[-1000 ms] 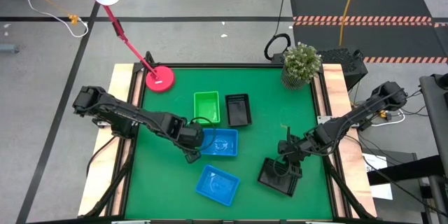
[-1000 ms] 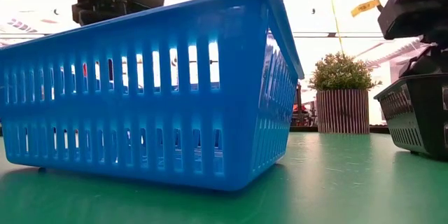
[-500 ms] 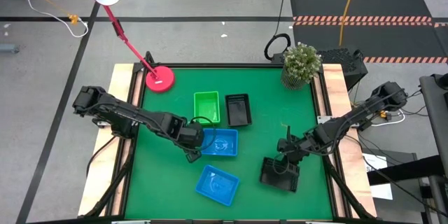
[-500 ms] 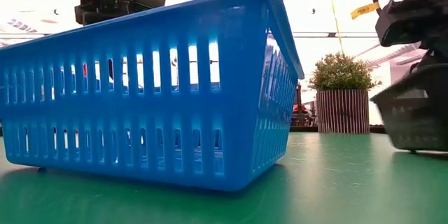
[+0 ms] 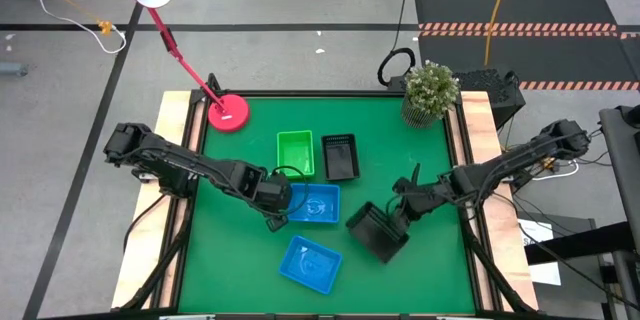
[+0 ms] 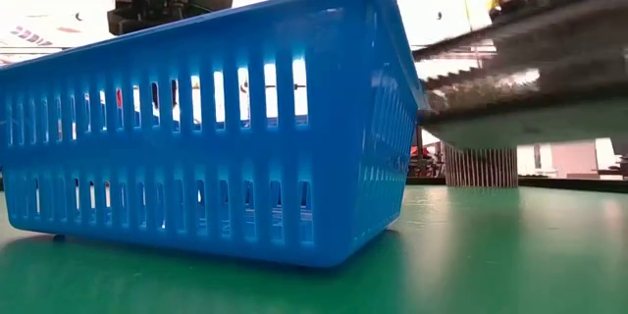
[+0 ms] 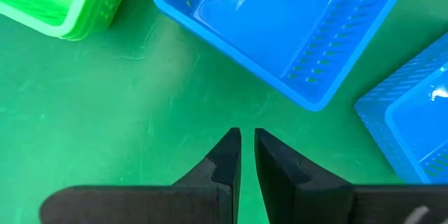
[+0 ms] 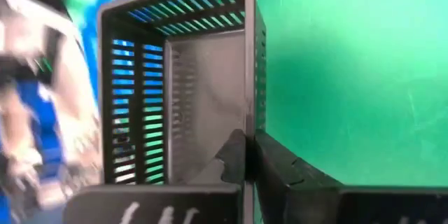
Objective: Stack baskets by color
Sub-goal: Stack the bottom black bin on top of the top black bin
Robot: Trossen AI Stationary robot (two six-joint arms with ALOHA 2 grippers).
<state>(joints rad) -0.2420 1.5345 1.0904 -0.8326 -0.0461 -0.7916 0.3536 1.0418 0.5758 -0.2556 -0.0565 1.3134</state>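
My right gripper point(image 5: 402, 210) is shut on a black basket point(image 5: 378, 230), which hangs tipped above the green table right of centre; it is a dark blur in the low view point(image 6: 535, 69). A second black basket point(image 5: 340, 157) and a green basket point(image 5: 295, 151) stand side by side on their bottoms farther back. Two blue baskets rest on the table, one at mid-table point(image 5: 314, 203), one near the front point(image 5: 310, 264). My left gripper point(image 7: 247, 140) points down at bare table just left of the mid-table blue basket point(image 7: 280, 28), shut but for a thin slit, holding nothing. My right gripper pinches one side wall of the black basket at its rim point(image 8: 249, 122), one finger inside the basket point(image 8: 231, 150) and one outside. The fingers slant down from the table's right. The basket is lifted clear of the table and tipped, its open mouth turned sideways.
A pink desk lamp stands on its base point(image 5: 228, 112) at the far left corner and a potted plant point(image 5: 431, 90) at the far right corner. Wooden rails point(image 5: 183, 160) border the table's left and right sides. Bare green surface lies at the front right point(image 5: 440, 270).
My right gripper has risen and gone toward the table's left while rolling its wrist, taking the black basket with it. The basket stood on the table near the front right; now it is lifted clear, tipped over and nearer the blue baskets.
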